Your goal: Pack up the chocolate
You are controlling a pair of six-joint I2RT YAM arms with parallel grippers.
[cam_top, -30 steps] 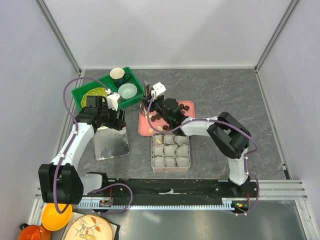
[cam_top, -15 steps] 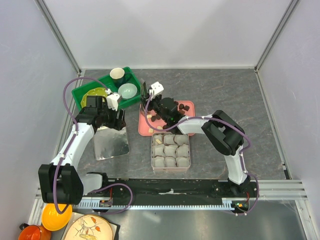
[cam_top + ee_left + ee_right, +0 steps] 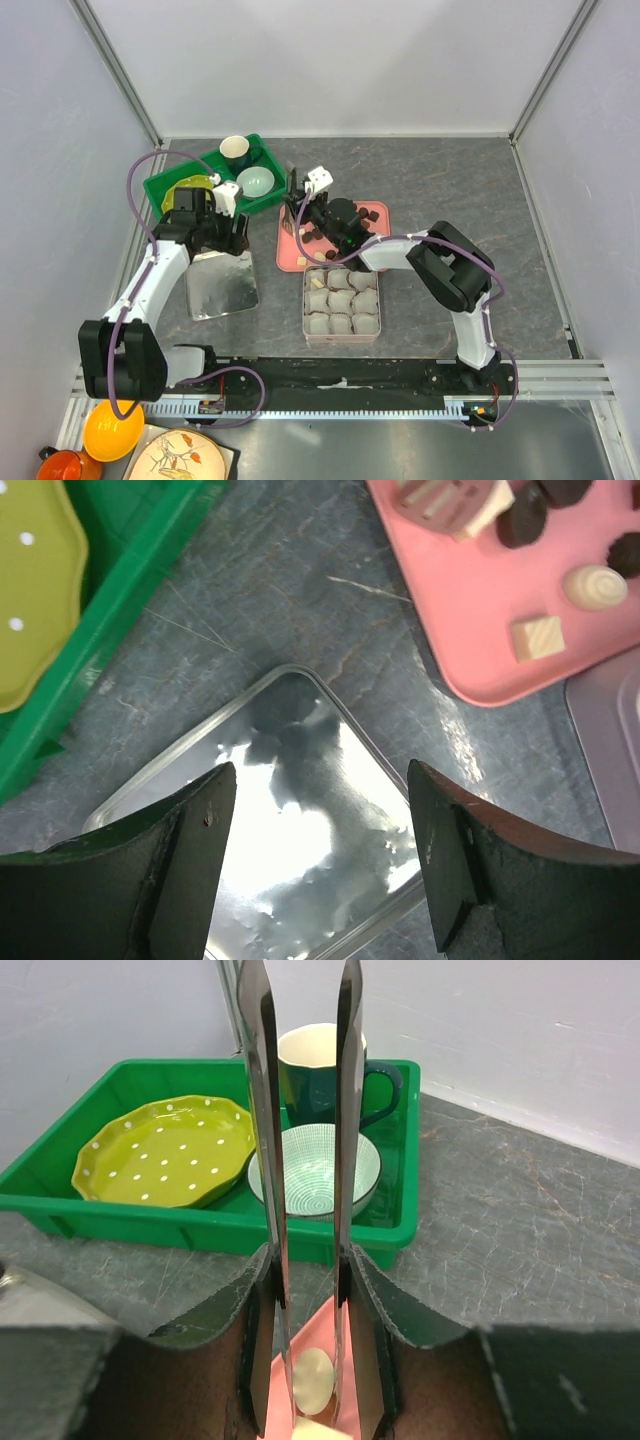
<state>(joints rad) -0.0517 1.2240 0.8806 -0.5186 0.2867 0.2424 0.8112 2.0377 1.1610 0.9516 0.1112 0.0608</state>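
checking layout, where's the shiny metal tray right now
Top view: the shiny metal tray lies left of the cup-filled tin, nearer than the green bin, below the left gripper.

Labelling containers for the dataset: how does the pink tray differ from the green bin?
The pink tray is shallow and carries chocolates; the green bin has tall walls and holds a yellow dish, a bowl and a mug. The tray sits just beyond the tin; the bin lies further left. Both are rectangular.
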